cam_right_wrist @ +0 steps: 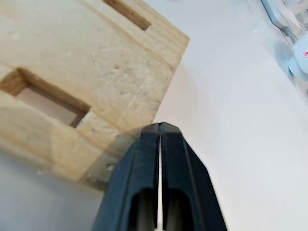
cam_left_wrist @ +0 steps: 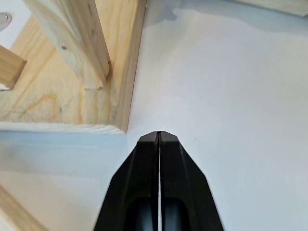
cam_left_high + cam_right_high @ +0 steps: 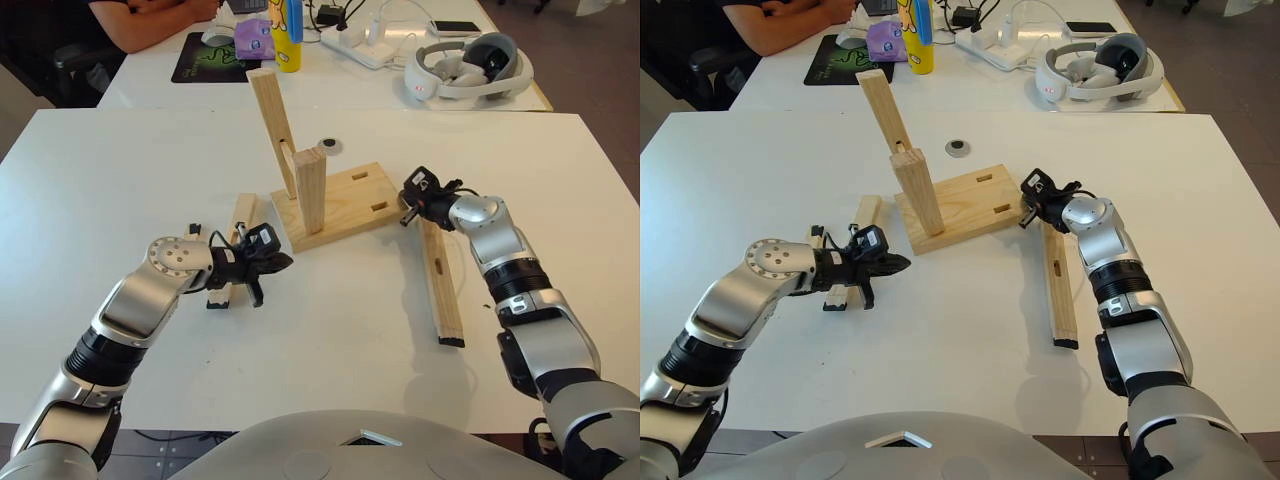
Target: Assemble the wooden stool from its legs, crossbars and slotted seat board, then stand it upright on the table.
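One seat board (image 3: 345,203) lies flat in the middle of the white table (image 3: 120,180). Two legs stand in it: the nearer leg (image 3: 310,190) is upright at the board's front left corner, and the farther leg (image 3: 273,120) behind it leans away. A short crossbar (image 3: 289,151) seems to join them near the nearer leg's top. Two empty slots (image 3: 361,177) show on the right half of the board.

Three more legs lie loose on the table. Two loose legs lie left of the board, both partly hidden under the left arm. The other loose leg (image 3: 441,285) lies right of the board and points toward the robot.

The left gripper sits low over the table just off the board's front left corner, its two fingers pressed together with nothing between them. The right gripper (image 1: 160,129) is at the board's right edge, beside one empty slot; its fingers are also closed on nothing.

One small dark disc (image 3: 328,145) rests on the table behind the board.
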Controlling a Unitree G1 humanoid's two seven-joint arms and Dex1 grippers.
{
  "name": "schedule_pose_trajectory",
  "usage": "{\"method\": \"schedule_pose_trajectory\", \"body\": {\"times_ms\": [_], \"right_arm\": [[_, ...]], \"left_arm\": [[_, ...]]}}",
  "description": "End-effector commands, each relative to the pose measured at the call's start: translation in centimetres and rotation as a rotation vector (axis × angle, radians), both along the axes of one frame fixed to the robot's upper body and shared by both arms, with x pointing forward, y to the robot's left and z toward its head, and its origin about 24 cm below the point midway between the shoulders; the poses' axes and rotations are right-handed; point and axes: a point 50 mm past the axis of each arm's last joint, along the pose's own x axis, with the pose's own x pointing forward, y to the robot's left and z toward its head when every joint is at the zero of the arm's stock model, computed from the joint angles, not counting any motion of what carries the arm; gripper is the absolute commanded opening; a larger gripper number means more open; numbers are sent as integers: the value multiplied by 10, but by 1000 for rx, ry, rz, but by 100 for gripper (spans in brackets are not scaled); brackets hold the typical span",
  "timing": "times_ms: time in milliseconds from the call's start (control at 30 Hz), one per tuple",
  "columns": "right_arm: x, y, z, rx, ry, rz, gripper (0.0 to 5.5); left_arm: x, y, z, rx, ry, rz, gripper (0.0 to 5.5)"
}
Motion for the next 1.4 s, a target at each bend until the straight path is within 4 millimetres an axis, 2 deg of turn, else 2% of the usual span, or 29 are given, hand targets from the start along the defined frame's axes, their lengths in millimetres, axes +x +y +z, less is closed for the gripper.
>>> {"method": "schedule_pose_trajectory", "body": {"times_ms": [33,200,333,600,700,800,900,1300,1400], "right_arm": [[4,9,8,-2,-2,63,0],[5,15,12,-1,1,107,0],[6,17,13,-2,2,114,0],[3,14,6,-25,18,102,0],[2,13,4,-20,25,96,0],[2,14,3,-23,29,101,0],[4,17,4,-25,30,109,0],[-3,22,0,-32,68,163,0],[-12,19,3,-48,85,199,0]], "left_arm": [[16,3,-10,59,-45,74,1],[20,3,-19,24,-23,124,1],[9,-6,-18,-25,41,59,1],[7,19,-4,103,51,14,1],[12,10,0,22,48,24,1],[2,-7,-1,-78,115,-35,1],[-4,-15,-4,-95,144,-63,1],[8,-10,-18,-23,108,61,1],[14,-5,-18,1,77,108,1]]}}
